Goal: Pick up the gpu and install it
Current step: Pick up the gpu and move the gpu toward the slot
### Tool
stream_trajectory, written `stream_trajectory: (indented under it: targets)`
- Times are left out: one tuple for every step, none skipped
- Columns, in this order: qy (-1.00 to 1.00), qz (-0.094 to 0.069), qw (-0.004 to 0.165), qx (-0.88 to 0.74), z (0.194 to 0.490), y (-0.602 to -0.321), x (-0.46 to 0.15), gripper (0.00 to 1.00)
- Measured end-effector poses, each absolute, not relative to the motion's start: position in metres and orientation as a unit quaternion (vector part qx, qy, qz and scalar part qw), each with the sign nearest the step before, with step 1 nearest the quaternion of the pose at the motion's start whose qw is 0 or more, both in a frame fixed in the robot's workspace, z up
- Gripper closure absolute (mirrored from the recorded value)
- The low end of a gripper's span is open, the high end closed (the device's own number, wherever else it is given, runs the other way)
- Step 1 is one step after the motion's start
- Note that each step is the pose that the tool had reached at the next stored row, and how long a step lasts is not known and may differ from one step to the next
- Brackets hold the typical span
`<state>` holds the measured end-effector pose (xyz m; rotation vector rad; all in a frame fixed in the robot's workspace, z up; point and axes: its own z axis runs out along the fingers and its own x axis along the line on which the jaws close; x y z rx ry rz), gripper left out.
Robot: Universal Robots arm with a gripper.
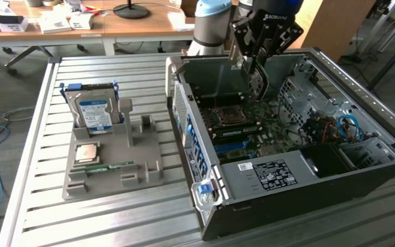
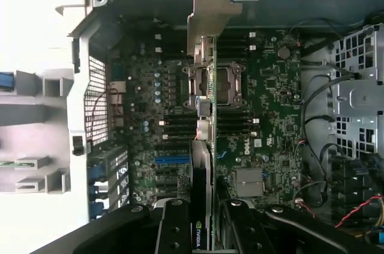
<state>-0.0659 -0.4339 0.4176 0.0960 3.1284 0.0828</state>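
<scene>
Gripper (image 2: 207,221) is clamping the gpu (image 2: 204,164), its long axis held level, metal bracket (image 2: 213,11) pointing sideways above the motherboard (image 2: 270,104).

gpu (image 2: 203,164) rear hidden inside gripper (image 2: 207,215), arm (image 1: 211,20) cut off at top edge

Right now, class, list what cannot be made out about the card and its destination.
Wrist view: the gpu, seen edge-on, covers the motherboard slot beneath it.
Wrist view: the gripper holding it is cut off by the picture's edge.
Exterior view: the hard drive label's print is too small to read.
</scene>
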Motion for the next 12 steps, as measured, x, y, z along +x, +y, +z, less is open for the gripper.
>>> stream_trajectory:
  targets:
    - [0.999,0.027,0.005,0.031,0.418,-0.434,-0.061,0.74]
    - [0.999,0.027,0.005,0.031,0.418,-0.434,-0.057,0.74]
    - [0.999,0.027,0.005,0.031,0.418,-0.434,-0.054,0.74]
    - [0.999,0.027,0.005,0.031,0.418,-0.434,-0.052,0.74]
    - [0.999,0.027,0.005,0.031,0.418,-0.434,-0.05,0.74]
    - [0.999,0.027,0.005,0.031,0.418,-0.434,-0.049,0.74]
    - [0.999,0.027,0.005,0.031,0.418,-0.434,-0.047,0.74]
    - [0.999,0.027,0.005,0.031,0.418,-0.434,-0.047,0.74]
    - [0.999,0.027,0.005,0.031,0.418,-0.434,-0.047,0.74]
    - [0.999,0.027,0.005,0.031,0.418,-0.434,-0.047,0.74]
    - [0.999,0.027,0.005,0.031,0.418,-0.434,-0.047,0.74]
    - [0.999,0.027,0.005,0.031,0.418,-0.434,-0.047,0.74]
